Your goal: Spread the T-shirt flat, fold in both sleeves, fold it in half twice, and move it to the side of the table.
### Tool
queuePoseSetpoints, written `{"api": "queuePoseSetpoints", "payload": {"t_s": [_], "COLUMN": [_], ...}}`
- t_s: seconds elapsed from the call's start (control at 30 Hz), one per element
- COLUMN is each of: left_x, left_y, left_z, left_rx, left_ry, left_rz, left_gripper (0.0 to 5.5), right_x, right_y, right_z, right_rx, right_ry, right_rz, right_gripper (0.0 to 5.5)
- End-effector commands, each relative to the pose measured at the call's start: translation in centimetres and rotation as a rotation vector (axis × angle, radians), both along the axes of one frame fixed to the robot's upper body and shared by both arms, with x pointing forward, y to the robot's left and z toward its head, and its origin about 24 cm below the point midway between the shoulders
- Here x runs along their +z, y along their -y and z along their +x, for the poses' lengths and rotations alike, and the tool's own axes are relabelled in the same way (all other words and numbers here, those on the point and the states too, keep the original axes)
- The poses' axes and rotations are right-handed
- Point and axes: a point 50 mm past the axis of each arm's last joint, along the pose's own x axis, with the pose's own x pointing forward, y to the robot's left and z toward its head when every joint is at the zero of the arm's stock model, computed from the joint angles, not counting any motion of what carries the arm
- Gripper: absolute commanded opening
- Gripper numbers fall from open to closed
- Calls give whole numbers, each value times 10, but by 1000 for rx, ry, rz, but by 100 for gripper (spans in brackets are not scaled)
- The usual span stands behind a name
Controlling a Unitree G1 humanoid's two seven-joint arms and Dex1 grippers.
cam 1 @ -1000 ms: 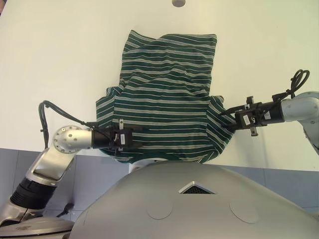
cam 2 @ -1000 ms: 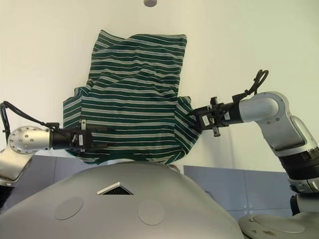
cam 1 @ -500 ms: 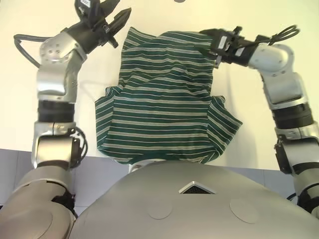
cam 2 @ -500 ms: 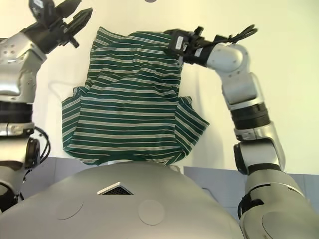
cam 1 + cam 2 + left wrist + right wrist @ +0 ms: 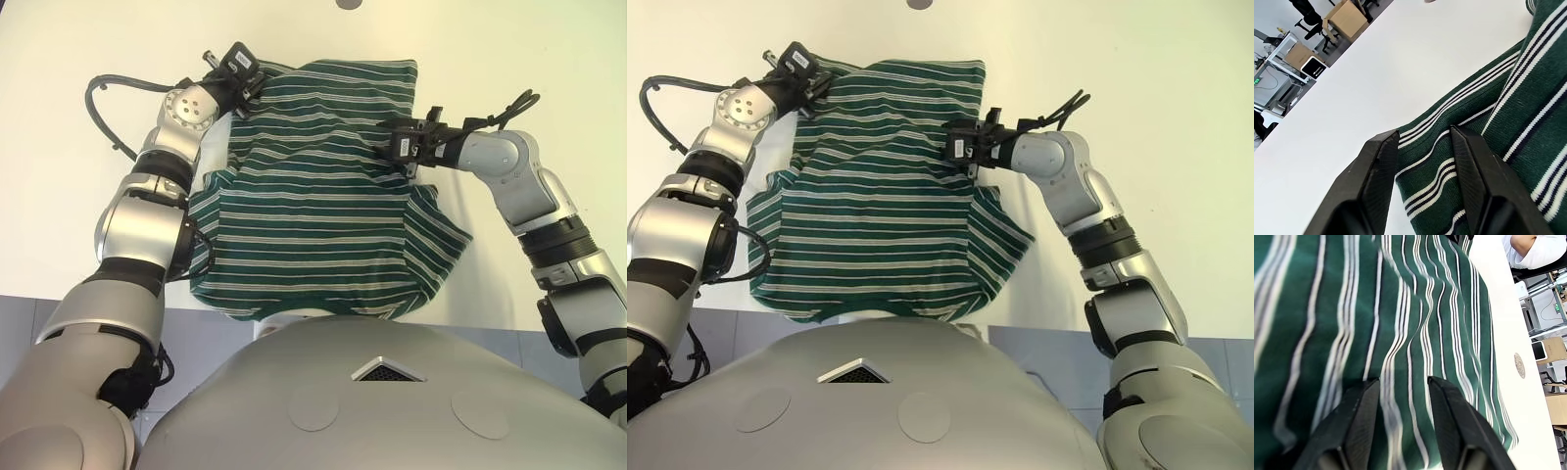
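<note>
A dark green T-shirt (image 5: pixel 323 225) with thin white stripes lies rumpled on the white table (image 5: pixel 78 245), its sleeves bunched at both sides. My left gripper (image 5: pixel 251 86) rests at the shirt's far left corner. In the left wrist view its fingers (image 5: pixel 1376 166) stand apart, with the striped edge between them (image 5: pixel 1423 134). My right gripper (image 5: pixel 384 127) lies on the shirt's right side, partway down from the far hem. Its fingers (image 5: pixel 1359 416) are apart too, and a wrinkle of cloth runs between them (image 5: pixel 1403 382).
A small grey disc (image 5: pixel 348 4) sits at the table's far edge. Bare table stretches left and right of the shirt. The shirt's near hem hangs at the table's front edge (image 5: pixel 59 292). Cardboard boxes (image 5: pixel 1347 17) stand in the room beyond.
My left gripper came down from the air beyond the far left corner onto that corner. My right gripper moved from the far right corner nearer, onto the shirt's right side.
</note>
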Motion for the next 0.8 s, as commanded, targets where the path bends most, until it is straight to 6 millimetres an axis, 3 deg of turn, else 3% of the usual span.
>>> {"api": "queuePoseSetpoints", "payload": {"t_s": [0.03, 0.17, 0.27, 0.37, 0.43, 0.57, 0.63, 0.73, 0.8], "left_x": [-8, 5, 10, 17, 27, 51, 56, 51, 41], "left_y": [-14, -10, -18, -28, -29, -12, -6, -1, -3], "left_z": [-3, 6, 9, 13, 18, 21, 14, -17, -37], "left_rx": [97, 145, 204, 284, 306, 72, -105, -457, -598], "left_ry": [-41, 8, 19, 54, 96, 176, 164, 37, -69], "left_rz": [21, -84, -81, -82, -131, -282, -343, -350, -277], "left_gripper": [193, 193, 193, 193, 193, 193, 193, 193, 193], "right_x": [-1, -2, -4, 4, 20, 71, 84, 75, 58], "right_y": [2, 0, 4, 4, -1, -9, -9, -15, -24], "right_z": [4, 7, 7, 9, 17, 40, 50, 53, 45], "right_rx": [-28, -41, -48, -60, -88, -169, -206, -199, -150], "right_ry": [9, 14, 4, 13, 40, 109, 130, 102, 56], "right_rz": [-11, -9, -26, -3, 81, 330, 389, 371, 322], "right_gripper": [184, 184, 184, 184, 184, 184, 184, 184, 184]}}
